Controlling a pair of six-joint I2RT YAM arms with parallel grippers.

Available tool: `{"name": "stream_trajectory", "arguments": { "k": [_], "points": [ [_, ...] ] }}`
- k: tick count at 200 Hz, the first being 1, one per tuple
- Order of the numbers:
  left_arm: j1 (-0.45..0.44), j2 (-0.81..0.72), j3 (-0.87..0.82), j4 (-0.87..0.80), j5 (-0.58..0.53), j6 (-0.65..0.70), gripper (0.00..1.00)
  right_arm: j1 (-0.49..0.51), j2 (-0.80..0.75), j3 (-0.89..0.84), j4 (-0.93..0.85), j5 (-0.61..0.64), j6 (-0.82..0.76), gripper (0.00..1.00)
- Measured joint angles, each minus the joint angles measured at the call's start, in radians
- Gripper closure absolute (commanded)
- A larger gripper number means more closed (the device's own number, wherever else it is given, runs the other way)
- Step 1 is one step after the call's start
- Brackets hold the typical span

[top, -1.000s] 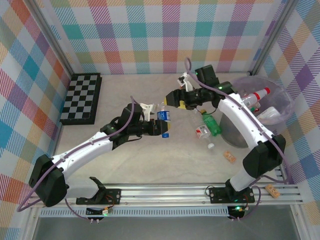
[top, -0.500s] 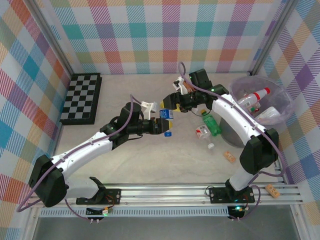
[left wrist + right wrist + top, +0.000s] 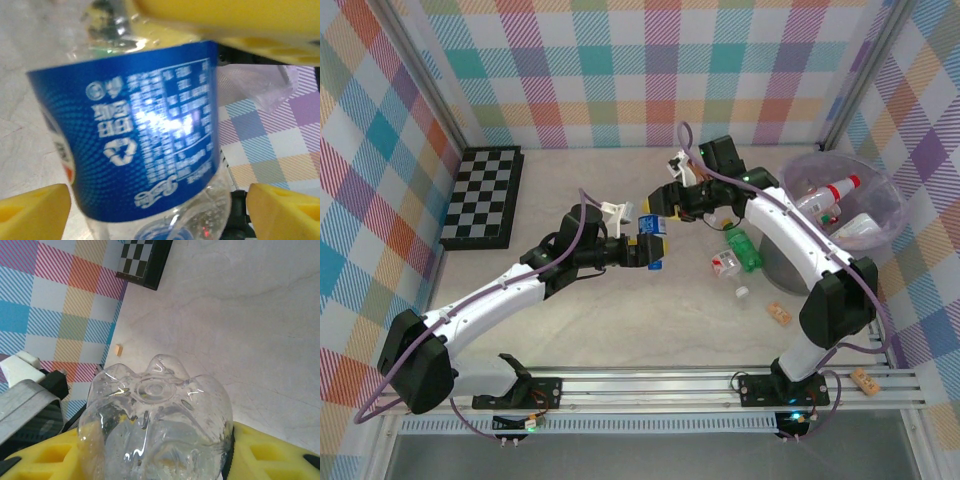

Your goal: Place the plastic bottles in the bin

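The right gripper (image 3: 155,452) was clamped on the clear base end of a blue-labelled bottle (image 3: 145,145), with a yellow finger pressed to each side. The left gripper (image 3: 157,212) was spread wide around the same bottle, with a gap showing between its right finger and the bottle. The bottle hung mid-table between the two grippers, left of the bin (image 3: 802,172). A green bottle (image 3: 744,250) lay on the table just left of the bin, and a red-capped bottle (image 3: 832,191) lay inside it.

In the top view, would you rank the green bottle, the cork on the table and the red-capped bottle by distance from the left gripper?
1. Green bottle, right of the left gripper.
2. Cork, front right.
3. Red-capped bottle, in the bin.
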Motion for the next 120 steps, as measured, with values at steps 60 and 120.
{"name": "stream_trajectory", "arguments": {
  "k": [60, 120],
  "points": [
    [0.0, 0.0, 0.0, -0.003, -0.014, 0.0, 0.07, -0.183, -0.054, 0.142, -0.069, 0.056, -0.035, 0.58],
    [0.0, 0.005, 0.0, -0.002, -0.027, -0.001, 0.08, -0.566, -0.236, 0.286, -0.12, 0.176, -0.053, 0.62]
  ]
}}
